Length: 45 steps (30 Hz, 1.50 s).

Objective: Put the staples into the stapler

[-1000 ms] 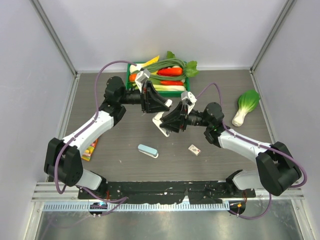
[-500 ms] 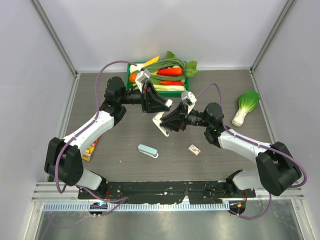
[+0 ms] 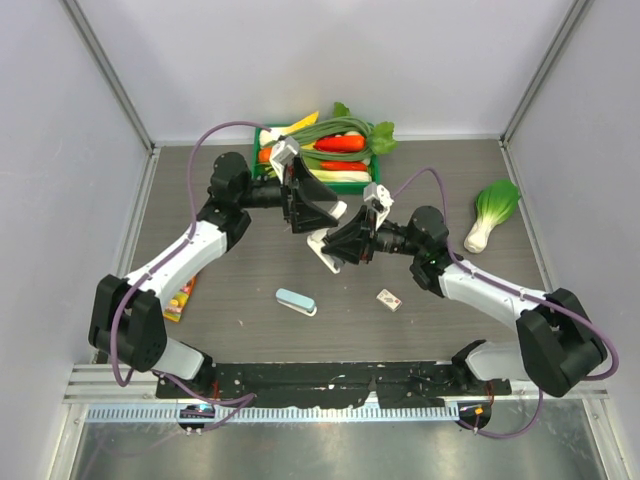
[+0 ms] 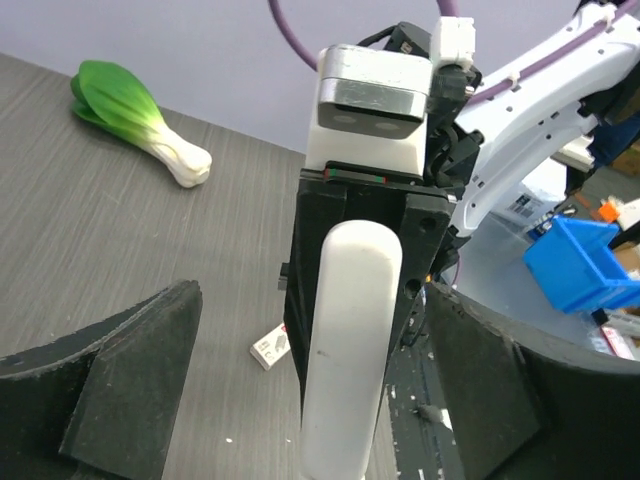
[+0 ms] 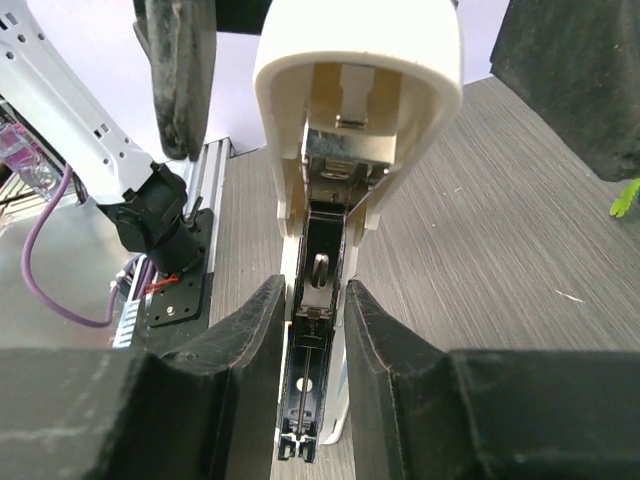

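- Stapler (image 3: 323,247): white, gripped at mid-table between the two arms and lifted off the table (image 3: 240,290). Its lid is swung up and away from the base, so the dark metal channel inside shows in the right wrist view.
- Right gripper (image 5: 312,300): its jaws are clenched on the stapler's base, one finger (image 5: 240,340) pressed against each long side.
- Left gripper (image 4: 315,300): its jaws are spread wide. The raised lid stands between the two fingers (image 4: 130,380) with a clear gap on either side, so they grip nothing.
- Staples (image 3: 389,299): a small whitish box with red print, lying flat on the table toward the near edge, left of the right forearm. It is well apart from both grippers and shows again left of the stapler in the left wrist view.
- Blue block (image 3: 295,301): a small pale oblong lying on the table left of the staples, apart from them.
- Bok choy (image 3: 492,213): lies near the right wall.
- Green tray (image 3: 262,140): sits at the far edge, piled with vegetables.
- Candy bag (image 3: 180,298): lies by the left arm's base.
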### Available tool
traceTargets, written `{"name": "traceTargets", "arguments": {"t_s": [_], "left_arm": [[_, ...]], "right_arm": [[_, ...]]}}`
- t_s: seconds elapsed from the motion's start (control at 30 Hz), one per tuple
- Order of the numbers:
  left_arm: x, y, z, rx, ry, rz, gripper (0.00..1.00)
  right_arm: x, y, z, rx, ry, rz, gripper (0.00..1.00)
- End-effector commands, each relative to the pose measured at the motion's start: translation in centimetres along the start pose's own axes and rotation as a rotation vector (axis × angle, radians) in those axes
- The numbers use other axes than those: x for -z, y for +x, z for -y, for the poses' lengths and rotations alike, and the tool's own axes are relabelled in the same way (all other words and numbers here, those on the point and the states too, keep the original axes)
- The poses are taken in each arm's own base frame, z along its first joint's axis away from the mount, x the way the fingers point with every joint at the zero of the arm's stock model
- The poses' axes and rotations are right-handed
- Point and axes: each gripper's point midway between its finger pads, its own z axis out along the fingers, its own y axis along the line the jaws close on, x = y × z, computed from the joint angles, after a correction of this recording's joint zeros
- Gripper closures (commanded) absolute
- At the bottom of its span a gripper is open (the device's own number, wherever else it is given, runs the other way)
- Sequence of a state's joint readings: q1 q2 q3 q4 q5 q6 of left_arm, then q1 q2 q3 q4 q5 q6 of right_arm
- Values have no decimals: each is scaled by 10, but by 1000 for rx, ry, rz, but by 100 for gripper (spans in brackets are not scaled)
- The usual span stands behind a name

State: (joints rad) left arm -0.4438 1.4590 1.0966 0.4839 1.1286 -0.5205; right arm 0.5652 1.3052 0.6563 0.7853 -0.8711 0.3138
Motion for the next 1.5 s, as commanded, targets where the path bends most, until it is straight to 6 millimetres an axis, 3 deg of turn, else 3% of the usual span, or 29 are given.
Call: {"name": "traceTargets", "arguments": {"t_s": [0.0,0.2,0.33,0.4,0.47,0.5,0.57,0.7,0.8,0.83,1.03,1.2,1.47], "left_arm": [[11,-19,-4,-61,-66,39,0],[46,-31,-29,-106,-255,51,0],[83,-38,-47,-155,-454,28,0],[103,-28,-56,-163,-566,-28,0],[125,-33,-56,-240,-661,-64,0],[143,-19,-64,-195,-777,-119,0],[165,-14,-63,-208,-901,-174,0],[212,21,-51,-185,-1082,-346,0],[237,32,-37,-218,-1182,-391,0],[242,42,-34,-214,-1195,-414,0],[252,45,-8,-255,-1227,-393,0],[255,44,-7,-271,-1246,-380,0],[254,46,-7,-267,-1237,-366,0]], "right_arm": [[2,-20,8,71,71,21,99],[12,2,36,73,230,-68,99],[24,20,66,18,413,-141,99],[27,29,76,-18,473,-166,99],[33,42,86,-41,559,-198,99],[37,52,90,-64,594,-219,99],[44,61,100,-91,680,-234,99],[50,85,117,-171,800,-270,99],[49,99,125,-187,867,-311,99],[49,102,126,-201,883,-315,99],[55,125,137,-238,1005,-354,99],[31,139,122,-202,943,-408,99],[27,150,121,-112,953,-469,99]]}}
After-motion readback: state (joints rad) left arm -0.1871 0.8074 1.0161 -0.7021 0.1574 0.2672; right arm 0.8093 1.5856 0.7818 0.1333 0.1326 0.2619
